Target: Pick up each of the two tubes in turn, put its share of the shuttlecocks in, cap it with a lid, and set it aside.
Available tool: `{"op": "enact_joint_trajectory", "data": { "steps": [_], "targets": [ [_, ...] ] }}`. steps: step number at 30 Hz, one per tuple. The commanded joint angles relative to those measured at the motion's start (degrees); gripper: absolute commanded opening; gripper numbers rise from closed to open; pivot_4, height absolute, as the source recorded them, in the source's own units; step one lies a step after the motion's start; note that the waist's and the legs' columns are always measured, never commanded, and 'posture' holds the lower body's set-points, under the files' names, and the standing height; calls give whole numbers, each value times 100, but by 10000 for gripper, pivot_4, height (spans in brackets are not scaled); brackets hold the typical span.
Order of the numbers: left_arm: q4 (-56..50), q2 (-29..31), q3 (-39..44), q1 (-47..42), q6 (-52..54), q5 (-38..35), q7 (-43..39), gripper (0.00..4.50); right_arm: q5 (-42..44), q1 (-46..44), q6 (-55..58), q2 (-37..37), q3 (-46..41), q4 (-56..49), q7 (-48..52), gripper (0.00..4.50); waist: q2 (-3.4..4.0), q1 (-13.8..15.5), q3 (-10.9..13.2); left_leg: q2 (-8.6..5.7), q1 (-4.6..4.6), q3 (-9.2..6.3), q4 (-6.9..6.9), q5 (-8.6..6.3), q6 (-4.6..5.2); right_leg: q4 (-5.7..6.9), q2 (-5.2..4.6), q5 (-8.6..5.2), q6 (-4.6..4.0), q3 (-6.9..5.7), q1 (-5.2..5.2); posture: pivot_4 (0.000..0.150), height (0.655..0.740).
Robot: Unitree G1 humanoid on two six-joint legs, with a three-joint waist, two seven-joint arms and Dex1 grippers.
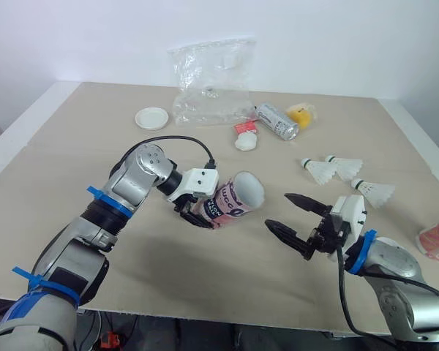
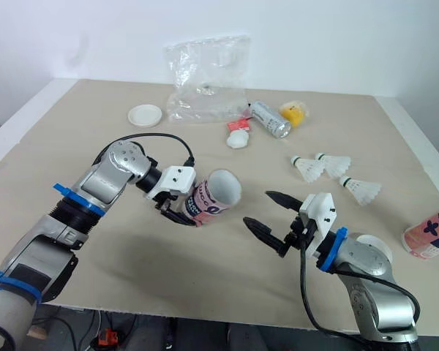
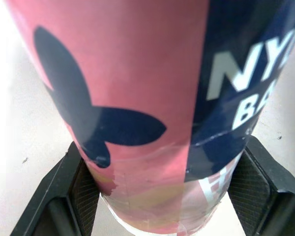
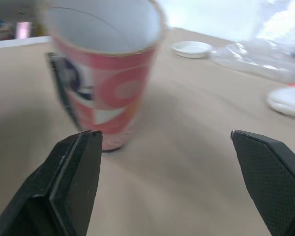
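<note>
Left eye view: the left gripper (image 1: pixel 196 212) is squeezed tight on the pink tube (image 1: pixel 234 199) near the middle of the table (image 1: pixel 58 161). The tube's open mouth tips toward the right gripper (image 1: pixel 278 210). That one is spread wide open, holding nothing, near the tube.
</note>
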Motion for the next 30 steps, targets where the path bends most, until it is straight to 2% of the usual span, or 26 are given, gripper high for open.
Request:
{"op": "enact_joint_trajectory", "data": {
  "steps": [1,8,20,30],
  "targets": [
    [-214,19,-169,-91,82,135,-78,32650,-101,-349,463,97,-440,388,-912,45000,1,0,0,0,0,0,2,0,0,0,-1,1,0,0,0,1500,7400],
    [-370,13,-206,-50,37,266,24,32650,-499,-1160,668,189,-499,1258,-1716,45000,11,-3,-6,0,1,1,4,1,2,2,0,4,-2,0,0,1500,7400],
    [-935,162,-261,-5,680,148,-145,32650,-1080,-2471,400,167,-336,3071,-1779,45000,17,-39,-3,-1,-2,0,2,1,4,4,1,2,1,1,0,1500,7400],
    [-1077,91,-161,-54,1268,-134,-236,32650,-1347,-3148,181,260,-136,4050,-1617,45000,28,-66,4,-2,-2,0,3,0,5,5,1,4,-2,1,-1,1500,7400]
  ]
}}
